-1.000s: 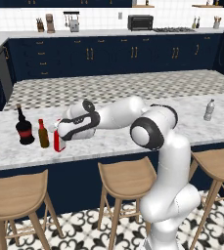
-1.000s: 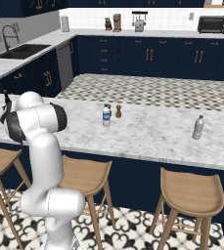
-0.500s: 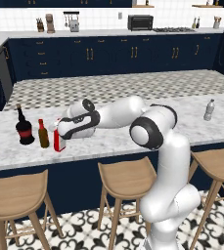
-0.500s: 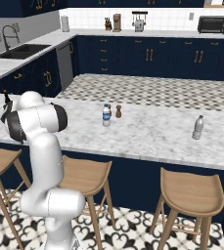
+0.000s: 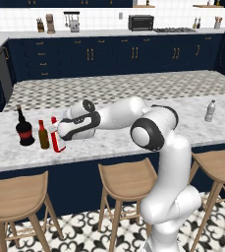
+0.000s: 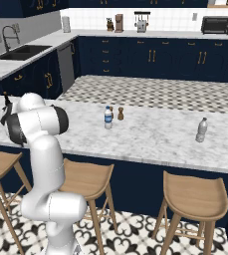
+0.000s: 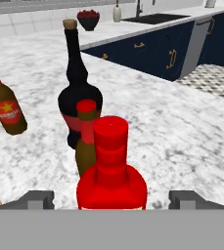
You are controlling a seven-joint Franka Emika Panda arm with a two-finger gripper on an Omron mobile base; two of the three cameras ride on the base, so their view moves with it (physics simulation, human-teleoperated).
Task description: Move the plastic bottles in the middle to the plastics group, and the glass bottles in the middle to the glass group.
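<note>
The flat-sided red bottle (image 5: 58, 139) stands upright on the marble island beside the slim brown bottle (image 5: 43, 136). My gripper (image 5: 62, 133) is open with its fingers spread either side of the red bottle (image 7: 111, 171), a gap showing on both sides. Just behind it in the hand view are the slim brown bottle (image 7: 86, 146) and the black long-necked bottle (image 7: 77, 93). The stout brown bottle (image 7: 5, 105) stands further left. The blue-labelled water bottle (image 6: 108, 117) stands mid-counter. The plain clear bottle (image 6: 201, 130) is at the right end.
A tiny brown shaker (image 6: 120, 113) stands next to the water bottle. Wooden stools (image 5: 126, 179) line the island's near side. A bowl of red fruit (image 7: 88, 18) sits on the far counter by the sink. The water bottle and shaker stand between the two groups.
</note>
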